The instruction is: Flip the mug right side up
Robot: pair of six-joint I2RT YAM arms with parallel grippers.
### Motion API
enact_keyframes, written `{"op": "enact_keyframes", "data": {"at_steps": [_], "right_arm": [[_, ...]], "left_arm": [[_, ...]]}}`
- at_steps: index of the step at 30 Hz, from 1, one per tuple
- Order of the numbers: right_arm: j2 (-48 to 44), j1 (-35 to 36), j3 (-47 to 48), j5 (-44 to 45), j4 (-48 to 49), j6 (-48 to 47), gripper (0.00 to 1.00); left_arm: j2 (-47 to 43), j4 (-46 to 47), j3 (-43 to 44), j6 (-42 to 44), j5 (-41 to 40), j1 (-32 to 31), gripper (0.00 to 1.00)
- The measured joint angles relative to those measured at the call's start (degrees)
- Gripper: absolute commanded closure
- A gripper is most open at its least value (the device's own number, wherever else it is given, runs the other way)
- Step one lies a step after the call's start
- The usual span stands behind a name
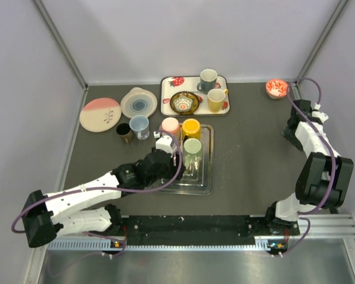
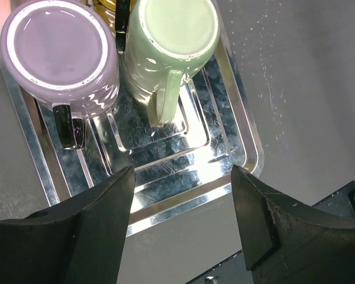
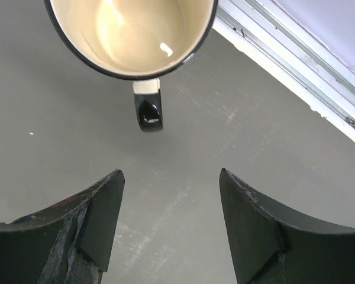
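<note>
Pale green ceramic mug (image 2: 171,35) upside down, base up, on shiny rectangular metal tray (image 2: 244,155), roughly mid-table in top view. Handle at 6 o'clock in left wrist view, toward the claw. Lilac-pink ceramic mug (image 2: 59,50) likewise base up on the same tray, just beside at 9 o'clock in that view; touching or not, can't tell. Yellow ceramic mug (image 1: 191,127) at 12 o'clock of the green one in top view, at tray's far end.

Left gripper (image 2: 180,173) above tray's near end, spread wide, nothing pinched, apart from both mugs.

Right gripper (image 3: 170,176) near table's 2 o'clock corner, spread wide too, empty, over bare dark grey table (image 3: 183,136). Cream-lined black-rimmed mug (image 3: 133,35) upright at its 12 o'clock, handle aimed at the gap.

At 12 o'clock of metal tray: strawberry-print tray (image 1: 165,89) with grey mug (image 1: 207,78), mustard mug (image 1: 216,99), patterned bowl (image 1: 184,102). At 10 o'clock: pink round plate (image 1: 100,113), pale blue plate (image 1: 139,102), light blue mug (image 1: 139,126), small dark cup (image 1: 123,131).
</note>
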Motion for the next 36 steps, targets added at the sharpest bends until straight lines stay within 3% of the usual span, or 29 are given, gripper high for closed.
{"op": "enact_keyframes", "data": {"at_steps": [13, 36], "right_arm": [[9.14, -0.96, 6.43, 0.79, 2.01, -0.24, 0.47], [13.86, -3.43, 11.52, 1.31, 2.78, -4.02, 0.66]], "left_arm": [[3.61, 1.51, -0.22, 1.49, 0.15, 0.0, 0.29], [6.86, 2.56, 0.42, 1.75, 1.46, 0.0, 0.31]]}}
